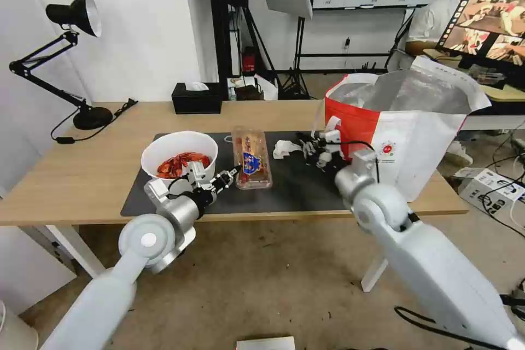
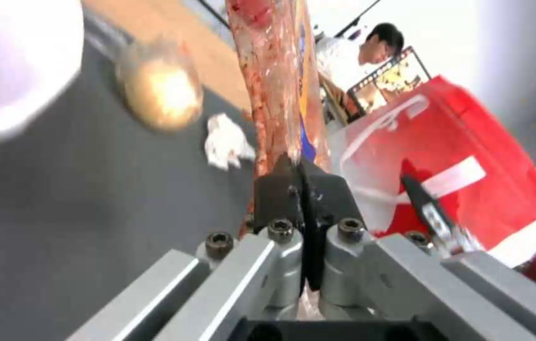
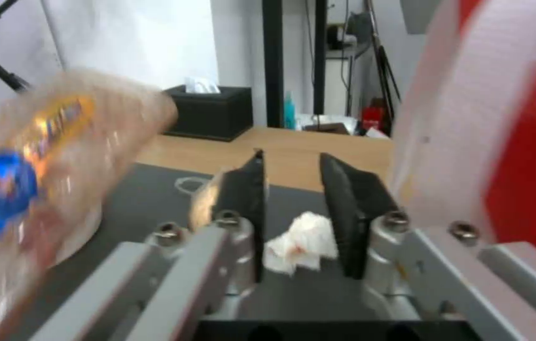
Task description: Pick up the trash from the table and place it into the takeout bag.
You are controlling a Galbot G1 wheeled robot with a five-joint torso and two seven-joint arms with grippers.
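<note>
Left gripper (image 1: 234, 173): moving well above the dark grey mat (image 1: 284, 191), just beside the white bowl of red shells (image 1: 179, 156); its fingers (image 2: 281, 189) are pressing together, clenched on the near edge of the clear plastic tray (image 1: 251, 158)
Clear plastic tray: held up above the mat by the left gripper, between the bowl and the crumpled tissue (image 1: 284, 148), showing reddish scraps and a blue-and-orange label through its lid; in the left wrist view the tray (image 2: 277, 80) is stretching away from the closed pads
Right gripper (image 1: 313, 149): moving well above the mat beside the takeout bag (image 1: 404, 120), aiming at the tissue; its black pads (image 3: 343, 213) are standing apart, released, with the tissue (image 3: 301, 241) lying on the mat beyond the gap between them
Beige ball (image 2: 161, 90): resting on the mat near the tissue (image 2: 225, 140), as the left wrist view is showing it
Takeout bag: standing upright on the right end of the table (image 1: 82, 175), mouth open and foil lining showing, red panel and round logo facing the robot
Black tissue box (image 1: 197, 97): sitting at the table's far edge, well apart from the grippers
Desk lamp (image 1: 71, 54): standing at the far left corner of the table
</note>
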